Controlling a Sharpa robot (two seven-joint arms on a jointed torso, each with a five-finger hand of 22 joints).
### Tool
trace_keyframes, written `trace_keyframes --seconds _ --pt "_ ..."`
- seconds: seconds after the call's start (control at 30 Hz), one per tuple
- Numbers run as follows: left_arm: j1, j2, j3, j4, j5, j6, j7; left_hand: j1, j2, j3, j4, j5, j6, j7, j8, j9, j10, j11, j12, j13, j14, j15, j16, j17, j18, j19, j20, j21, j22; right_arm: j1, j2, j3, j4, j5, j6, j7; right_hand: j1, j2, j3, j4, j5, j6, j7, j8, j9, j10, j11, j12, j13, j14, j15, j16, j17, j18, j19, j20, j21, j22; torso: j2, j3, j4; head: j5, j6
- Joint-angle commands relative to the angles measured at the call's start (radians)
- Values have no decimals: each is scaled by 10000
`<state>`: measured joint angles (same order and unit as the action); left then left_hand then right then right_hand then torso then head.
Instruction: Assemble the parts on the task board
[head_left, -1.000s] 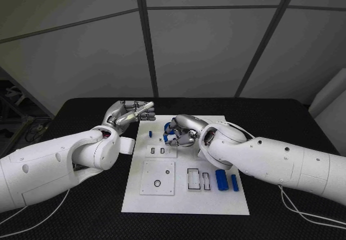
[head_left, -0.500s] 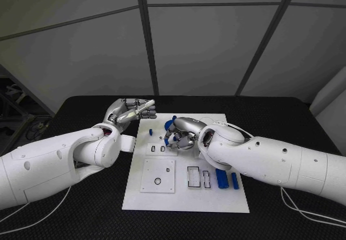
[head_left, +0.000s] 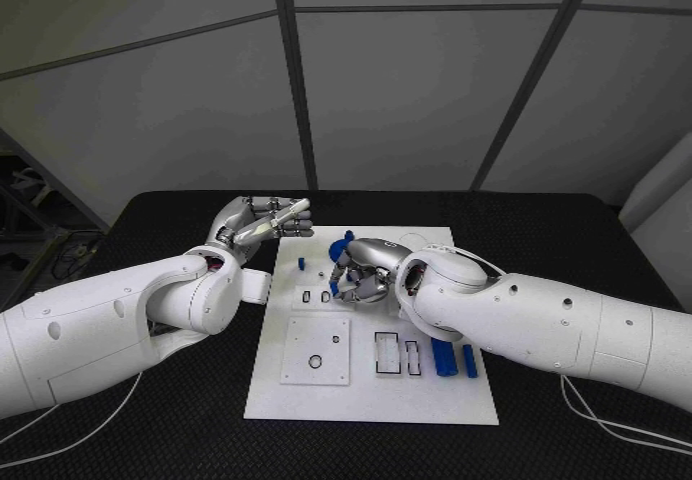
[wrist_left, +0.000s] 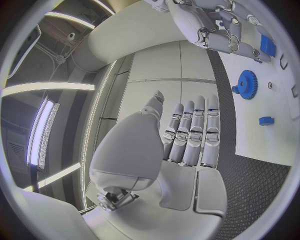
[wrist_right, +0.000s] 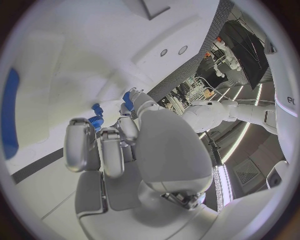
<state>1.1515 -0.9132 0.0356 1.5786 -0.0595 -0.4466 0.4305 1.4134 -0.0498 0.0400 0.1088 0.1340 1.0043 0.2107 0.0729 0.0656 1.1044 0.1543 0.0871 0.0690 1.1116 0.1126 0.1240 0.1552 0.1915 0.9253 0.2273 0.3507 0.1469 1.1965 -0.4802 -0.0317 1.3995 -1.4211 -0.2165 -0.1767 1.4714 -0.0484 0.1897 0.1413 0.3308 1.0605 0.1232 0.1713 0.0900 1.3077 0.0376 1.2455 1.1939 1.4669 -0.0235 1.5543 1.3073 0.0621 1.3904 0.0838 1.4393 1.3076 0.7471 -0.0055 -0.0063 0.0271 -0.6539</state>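
So the white rectangular task board (head_left: 372, 390) sits in the middle of the black table (head_left: 577, 240), and both white arms reach in over its far half. The left hand (head_left: 263, 222) hangs just off the board's far-left corner, over bare table, with its silver fingers (wrist_left: 195, 131) lined up side by side and held out nearly straight, thumb laid across the front, nothing in it. The right hand (head_left: 361, 272) is bent down over the upper middle of the board, fingers bunched together, and from the wrist camera there's a small blue part (wrist_right: 128, 100) pinched at the fingertips (wrist_right: 139, 104), with another bit of blue just beside it that I can't make out. A blue gear-shaped part (wrist_left: 246, 84) stands on the board near that hand, a small blue peg (head_left: 302, 266) is over by the left edge, and two blue bar-shaped parts (head_left: 456, 359) lie side by side near the right edge.
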Motion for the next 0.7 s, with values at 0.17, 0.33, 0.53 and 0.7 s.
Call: trace_keyframes --seconds 0.17,0.33,0.53,0.7 --pt "13 11 6 4 -69 118 34 6 112 -22 -59 -36 73 11 -62 -6 29 27 -10 -2 64 28 -58 9 -97 -58 -22 -60 -15 -7 58 -12 -27 -102 349 -49 -64 30 53 16 26 62 -9 57 120 -17 24 -57 -10 971 -34 38 2345 -42 10 10 11 9 2 -2 8 8 -11" --pt "13 9 6 4 -69 119 32 6 112 -22 -59 -36 73 11 -62 -6 29 27 -10 -2 64 28 -58 9 -97 -58 -22 -60 -15 -15 77 -18 -73 -103 444 -71 -88 18 54 23 17 57 -7 56 120 -27 26 -69 -20 969 -32 34 2336 -40 3 12 6 0 -4 -4 10 -2 -10" --pt "13 6 6 3 -69 113 17 13 116 -22 -70 -38 73 11 -64 -6 28 28 -19 -4 63 30 -70 14 -97 -63 -21 -63 -17 -19 94 -22 -97 -109 588 -122 -147 -38 62 28 -6 -2 11 31 112 -73 38 -116 -61 967 -23 31 2332 -37 -10 19 -4 -13 2 -3 0 7 -16" --pt "13 -2 6 6 -69 105 11 13 116 -22 -70 -38 73 11 -64 -6 28 28 -19 -4 63 30 -70 14 -97 -63 -21 -63 -17 -20 100 -25 -119 -132 715 -162 -265 -159 73 50 -19 -170 74 -55 78 -287 87 -355 -295 957 13 12 2290 -24 -63 43 -45 -80 -1 -6 3 -7 -22"
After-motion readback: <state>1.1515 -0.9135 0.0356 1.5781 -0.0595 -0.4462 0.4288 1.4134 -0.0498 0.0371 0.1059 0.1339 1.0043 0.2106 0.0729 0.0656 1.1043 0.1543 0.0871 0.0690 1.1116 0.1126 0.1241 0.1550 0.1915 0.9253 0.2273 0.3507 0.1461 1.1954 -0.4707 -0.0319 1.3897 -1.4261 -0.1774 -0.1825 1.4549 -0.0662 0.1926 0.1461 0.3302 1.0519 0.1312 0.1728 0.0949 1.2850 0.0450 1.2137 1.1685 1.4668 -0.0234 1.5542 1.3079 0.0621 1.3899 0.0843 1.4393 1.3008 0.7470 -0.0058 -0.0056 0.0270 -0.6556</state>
